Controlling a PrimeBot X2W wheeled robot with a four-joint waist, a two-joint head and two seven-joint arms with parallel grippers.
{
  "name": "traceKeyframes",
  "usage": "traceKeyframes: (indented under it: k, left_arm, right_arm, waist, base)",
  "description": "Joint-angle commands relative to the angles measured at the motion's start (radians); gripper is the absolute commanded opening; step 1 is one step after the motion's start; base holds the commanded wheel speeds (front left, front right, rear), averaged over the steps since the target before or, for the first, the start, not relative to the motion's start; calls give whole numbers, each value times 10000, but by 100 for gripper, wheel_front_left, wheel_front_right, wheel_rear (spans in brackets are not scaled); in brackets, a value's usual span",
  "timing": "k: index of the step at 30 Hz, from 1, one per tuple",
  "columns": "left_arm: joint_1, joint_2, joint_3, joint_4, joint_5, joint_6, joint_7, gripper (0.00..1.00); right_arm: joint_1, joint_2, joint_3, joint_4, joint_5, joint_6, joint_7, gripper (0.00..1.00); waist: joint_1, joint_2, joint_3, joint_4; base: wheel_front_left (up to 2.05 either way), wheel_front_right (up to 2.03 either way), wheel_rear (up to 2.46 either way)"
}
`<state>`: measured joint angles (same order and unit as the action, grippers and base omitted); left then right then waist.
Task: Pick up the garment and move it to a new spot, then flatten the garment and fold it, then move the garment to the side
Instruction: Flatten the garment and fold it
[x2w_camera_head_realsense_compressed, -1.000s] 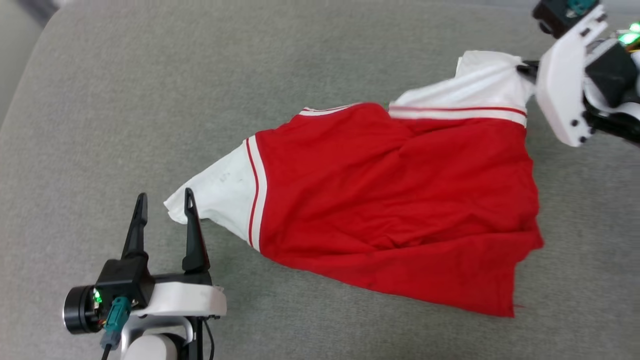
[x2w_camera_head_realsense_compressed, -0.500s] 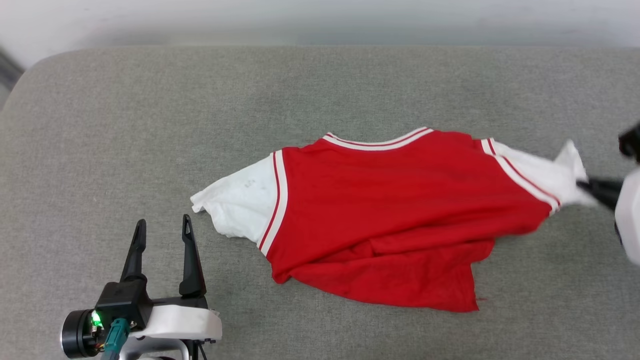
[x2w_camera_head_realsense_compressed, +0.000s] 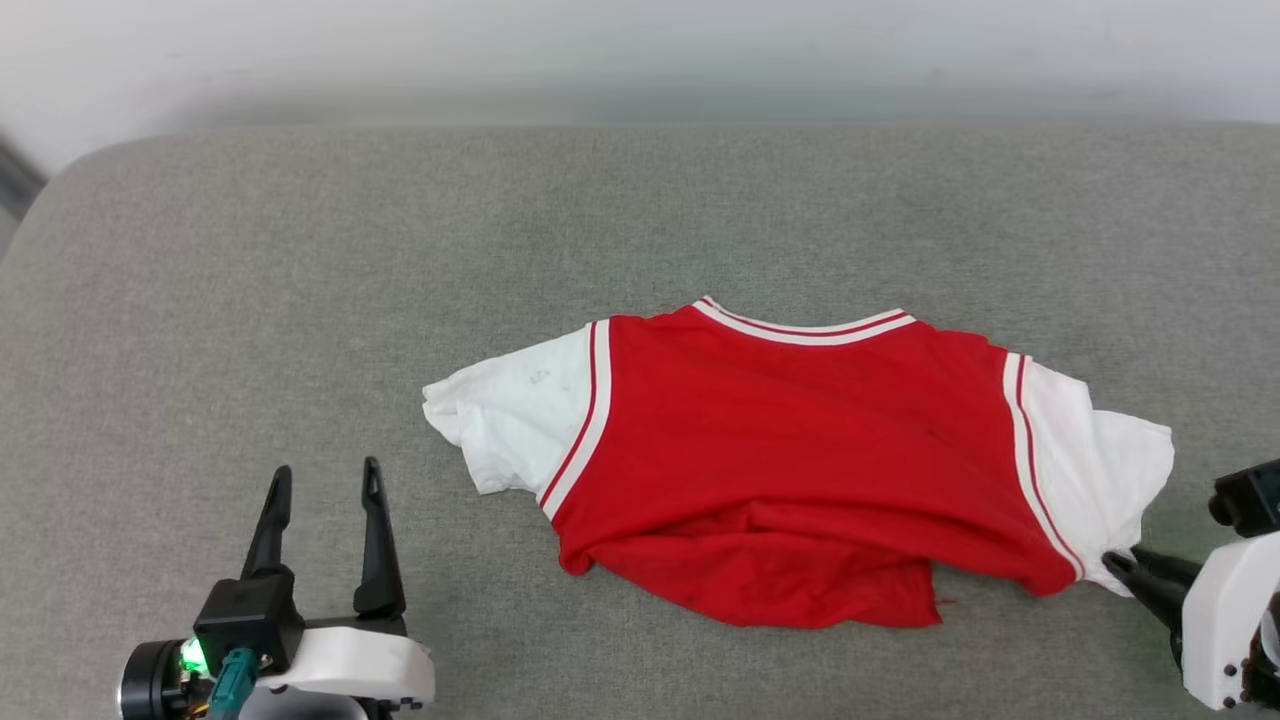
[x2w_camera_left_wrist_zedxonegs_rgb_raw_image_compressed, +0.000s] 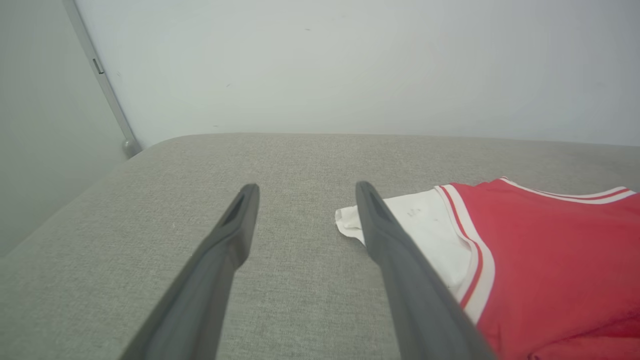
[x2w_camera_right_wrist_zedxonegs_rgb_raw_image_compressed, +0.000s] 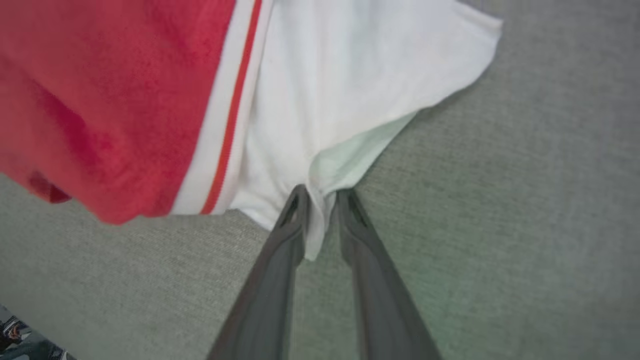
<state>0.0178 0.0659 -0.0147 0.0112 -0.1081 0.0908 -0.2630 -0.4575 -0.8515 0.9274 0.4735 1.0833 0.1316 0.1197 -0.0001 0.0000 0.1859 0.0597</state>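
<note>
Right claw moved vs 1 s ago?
Yes. The right claw, shut on the garment by its white sleeve, has pulled back from the grey cushion's far edge toward the robot.

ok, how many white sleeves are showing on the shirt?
2. One sleeve lies at the garment's left end, near the open left gripper; the other sleeve at its right end, corner pinched in the right gripper's jaws.

Grey woven cushion (x2w_camera_head_realsense_compressed: 300, 250), rounded corner, red-and-white garment (x2w_camera_head_realsense_compressed: 800, 450) lying rumpled on it
</note>
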Motion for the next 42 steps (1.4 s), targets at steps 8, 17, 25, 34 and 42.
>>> traceKeyframes:
  k: [8, 17, 25, 34, 42]
  left_arm:
    - [-497, 668, 308, 577, -7, -364, 2, 100]
    - [-2497, 2024, 303, 866, -107, -1292, 1371, 100]
    - [-4554, 3216, -349, 1198, -479, -2043, 3674, 100]
    - [-6417, 4787, -2392, 1919, -2684, -2191, 6978, 100]
    - [-8961, 6790, -6169, 1996, -6678, -2196, 11372, 100]
  right_arm:
    - [542, 630, -2501, 283, -2285, -13, -2281, 100]
    - [1576, 2887, -6912, -1239, -6151, -13, -3769, 100]
    - [3167, 5541, -9450, -4315, -8967, -13, -3845, 100]
    - [3859, 6736, -9925, -5882, -9839, -13, -3847, 100]
    - [3458, 6784, -9611, -6395, -10167, -13, -3850, 100]
  waist:
    - [1, 0, -478, -383]
    - [1, 0, -356, -629]
    - [1, 0, 41, -736]
    - [1, 0, 534, -895]
    - [1, 0, 1383, -1151]
  base:
    - [0, 0, 0]
    - [0, 0, 0]
    - [0, 0, 0]
    - [0, 0, 0]
    - [0, 0, 0]
